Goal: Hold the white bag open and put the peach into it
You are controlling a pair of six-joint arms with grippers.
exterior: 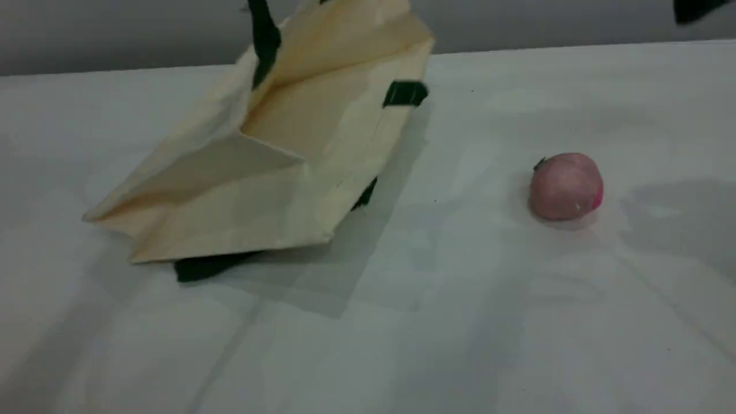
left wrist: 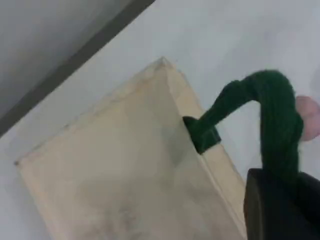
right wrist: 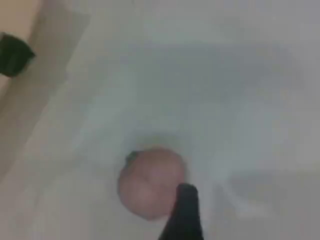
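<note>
White table (exterior: 460, 322) — peach (exterior: 565, 186) right, white bag (exterior: 259, 190) left, well apart.

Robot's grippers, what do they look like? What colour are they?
Only small parts show. The left fingertip is black, wide and blocky. The right fingertip is black, slim and round-ended. No cables or markings can be seen.

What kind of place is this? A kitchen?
Probably not: it looks like a robot practice room. There is a plain white table, a bare grey wall, and just a white bag and a peach.
</note>
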